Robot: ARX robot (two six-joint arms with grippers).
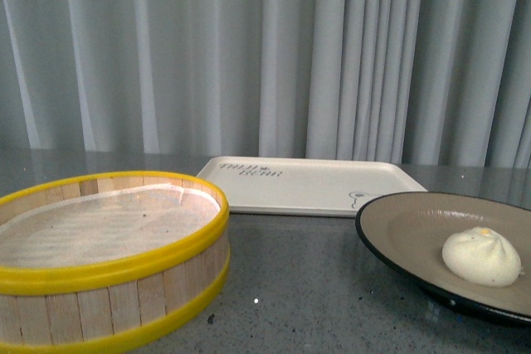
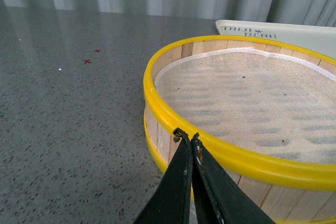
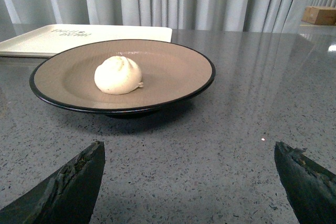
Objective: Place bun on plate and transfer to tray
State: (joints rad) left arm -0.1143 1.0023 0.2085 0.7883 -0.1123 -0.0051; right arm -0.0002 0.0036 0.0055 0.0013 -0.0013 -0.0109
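Steamed bun (image 1: 482, 256) sits on plate (image 1: 398, 221); plate on the table (image 1: 315, 288), near tray (image 1: 307, 184) but not on it.
Grey speckled table w/ pale pleated curtain (image 1: 249, 47) along the back; yellow-rimmed steamer basket (image 1: 116, 267) front left, cloth-lined; tray lies flat behind, btwn basket & plate; plate at right, bun off-centre in it. L gripper (image 2: 188, 137) low beside basket's rim, fingers pressed together, holding nothing; R gripper (image 3: 188, 148) low over table, facing plate, fingers spread wide, nothing btwn them.
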